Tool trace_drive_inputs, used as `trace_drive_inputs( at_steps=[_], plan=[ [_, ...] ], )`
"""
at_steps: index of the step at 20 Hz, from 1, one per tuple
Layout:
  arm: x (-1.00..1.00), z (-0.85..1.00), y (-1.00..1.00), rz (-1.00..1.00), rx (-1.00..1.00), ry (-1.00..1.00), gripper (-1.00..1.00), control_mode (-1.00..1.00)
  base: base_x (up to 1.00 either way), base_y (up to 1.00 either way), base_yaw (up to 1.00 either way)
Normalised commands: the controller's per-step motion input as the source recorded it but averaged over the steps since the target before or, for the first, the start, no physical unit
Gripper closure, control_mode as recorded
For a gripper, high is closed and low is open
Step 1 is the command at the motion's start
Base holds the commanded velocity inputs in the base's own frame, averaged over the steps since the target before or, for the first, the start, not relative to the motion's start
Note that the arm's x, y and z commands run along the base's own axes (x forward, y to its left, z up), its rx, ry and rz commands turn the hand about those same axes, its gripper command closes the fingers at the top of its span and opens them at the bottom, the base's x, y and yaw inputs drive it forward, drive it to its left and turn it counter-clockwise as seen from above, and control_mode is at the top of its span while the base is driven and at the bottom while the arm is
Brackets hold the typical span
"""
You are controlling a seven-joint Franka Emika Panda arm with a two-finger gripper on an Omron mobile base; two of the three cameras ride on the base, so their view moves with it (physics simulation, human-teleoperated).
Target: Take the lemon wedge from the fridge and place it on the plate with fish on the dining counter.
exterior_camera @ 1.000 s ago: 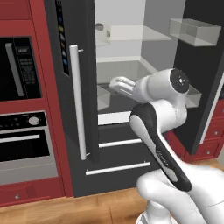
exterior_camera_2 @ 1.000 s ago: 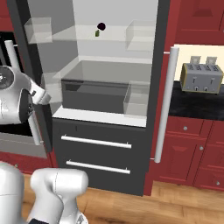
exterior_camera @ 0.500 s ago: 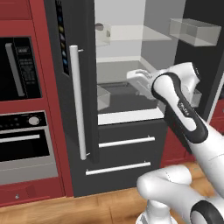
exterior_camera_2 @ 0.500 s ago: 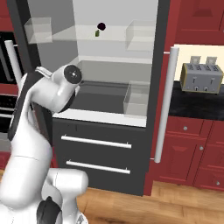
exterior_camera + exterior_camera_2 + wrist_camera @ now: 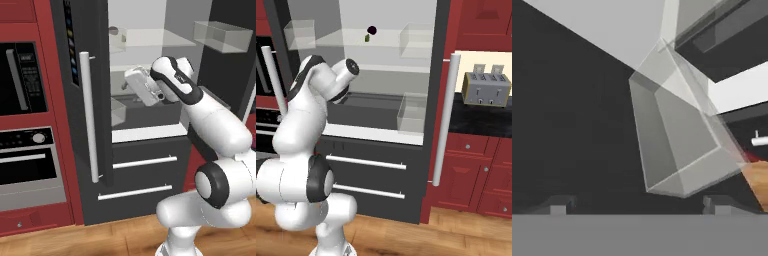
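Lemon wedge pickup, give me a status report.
Gripper open, empty, in front of the fridge. Lemon wedge on upper shelf beside dark lump, untouched. Nothing blocking it.

Red cabinetry (image 5: pixel 476 170), black built-in ovens (image 5: pixel 25 125), wooden floor (image 5: pixel 456 235), steel toaster (image 5: pixel 486 89).

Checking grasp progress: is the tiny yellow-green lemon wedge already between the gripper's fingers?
No: the tiny yellow-green lemon wedge sits on the fridge's upper shelf, beside a small dark lump, above the arm.
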Motion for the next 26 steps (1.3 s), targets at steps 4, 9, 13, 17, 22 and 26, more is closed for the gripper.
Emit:
trace_drive_inputs(
  at_steps=[4, 9, 13, 17, 22, 26],
  plan=[
    [0.44, 0.0, 1.0, 0.15, 0.0, 0.06, -1.0, -1.0, 0.0, 0.0, 0.0],
    [-0.11, -0.05, 1.0, 0.14, 0.01, -0.05, -1.0, -1.0, 0.0, 0.0, 0.0],
    [-0.62, -0.26, 1.0, 0.07, 0.01, -0.27, -1.0, -1.0, 0.0, 0.0, 0.0],
    [-0.36, -0.28, 0.86, 0.02, 0.08, -0.19, -1.0, -1.0, 0.0, 0.0, 0.0],
    [-0.12, 0.32, -0.3, 0.0, 0.0, -0.05, -1.0, -1.0, 0.0, 0.0, 0.0],
    [-0.69, 1.0, -0.75, 0.0, -0.16, -0.38, -1.0, -1.0, 0.0, 0.0, 0.0]
  ],
)
